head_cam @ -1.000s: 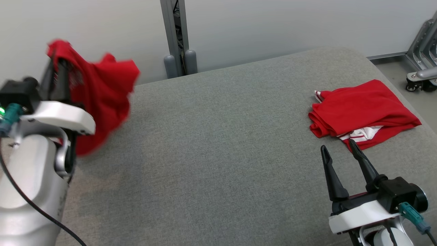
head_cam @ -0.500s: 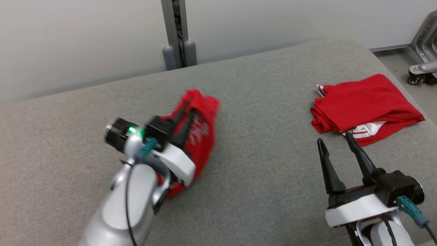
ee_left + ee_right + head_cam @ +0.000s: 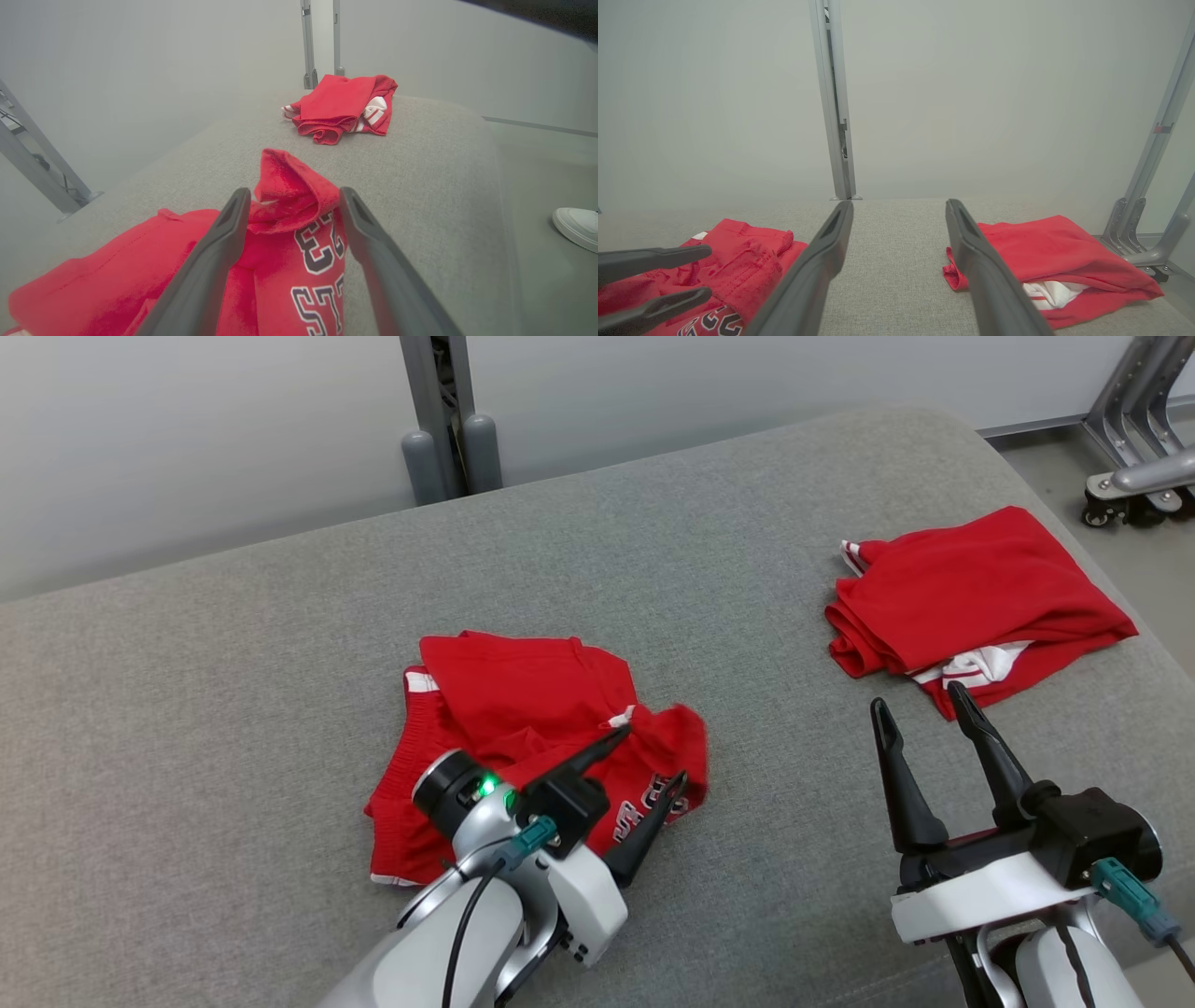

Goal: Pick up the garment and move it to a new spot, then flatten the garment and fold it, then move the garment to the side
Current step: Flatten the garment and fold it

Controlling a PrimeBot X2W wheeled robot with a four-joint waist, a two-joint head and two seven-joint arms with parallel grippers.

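Since the red shorts lie crumpled on the grey worktop directly under the left tool, that arm looks far the nearer one for flattening them. Its two fingers stand spread wide and grip nothing. In the left wrist view a raised ridge of cloth stands up between them, and whether it brushes a finger I cannot tell. Most of the heap lies behind the fingertips and off to the tool's left. Its longer run goes across the worktop, with the waistband end away to the left and the printed leg beneath the fingers.

Bare worktop separates the shorts from the right tool, which hovers well apart with its fingers also spread and nothing between them. Just beyond its fingertips sits a second red garment, folded, with white trim showing at its near edge.

The left forearm covers the near edge of the shorts, so their full outline is cut off. The print reads only in part. How the two legs are layered inside the heap is hard to make out.
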